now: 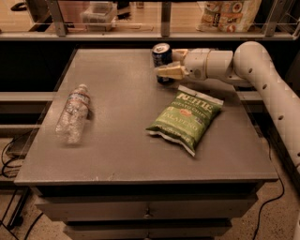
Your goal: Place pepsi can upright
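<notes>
The pepsi can [161, 53] is dark blue with a silver top and stands nearly upright at the far middle of the grey table [126, 140], its base at or just above the surface. My gripper [172, 62] reaches in from the right on the white arm [253, 65]. Its tan fingers [168, 71] are opening around the can's right side, one in front and one behind.
A green chip bag [185, 117] lies just in front of the gripper, right of centre. A clear plastic water bottle [72, 114] lies on its side at the left. A shelf rail with boxes [227, 11] runs behind the table's far edge.
</notes>
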`<action>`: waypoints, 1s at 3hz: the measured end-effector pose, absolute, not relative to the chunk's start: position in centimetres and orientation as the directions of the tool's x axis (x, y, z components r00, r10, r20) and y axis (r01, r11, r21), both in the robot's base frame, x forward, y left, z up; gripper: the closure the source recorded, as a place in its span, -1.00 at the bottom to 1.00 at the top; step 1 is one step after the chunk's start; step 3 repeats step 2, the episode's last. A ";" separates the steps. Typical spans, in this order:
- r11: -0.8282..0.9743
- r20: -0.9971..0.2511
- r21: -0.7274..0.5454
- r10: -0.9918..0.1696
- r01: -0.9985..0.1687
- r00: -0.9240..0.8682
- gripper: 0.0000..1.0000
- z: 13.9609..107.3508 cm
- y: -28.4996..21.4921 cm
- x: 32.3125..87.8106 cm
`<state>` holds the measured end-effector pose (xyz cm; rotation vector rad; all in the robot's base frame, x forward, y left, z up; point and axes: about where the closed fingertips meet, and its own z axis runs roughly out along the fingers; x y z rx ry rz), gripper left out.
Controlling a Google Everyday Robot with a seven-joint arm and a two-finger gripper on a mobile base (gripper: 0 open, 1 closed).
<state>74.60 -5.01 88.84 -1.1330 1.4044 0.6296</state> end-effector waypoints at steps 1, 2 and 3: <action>0.401 -0.955 -0.226 -0.272 -0.888 0.120 -1.00 88.8 -5.5 74.2; 0.400 -0.954 -0.226 -0.273 -0.888 0.120 -1.00 88.8 -5.4 74.1; 0.400 -0.954 -0.226 -0.273 -0.888 0.120 -1.00 88.8 -5.4 74.1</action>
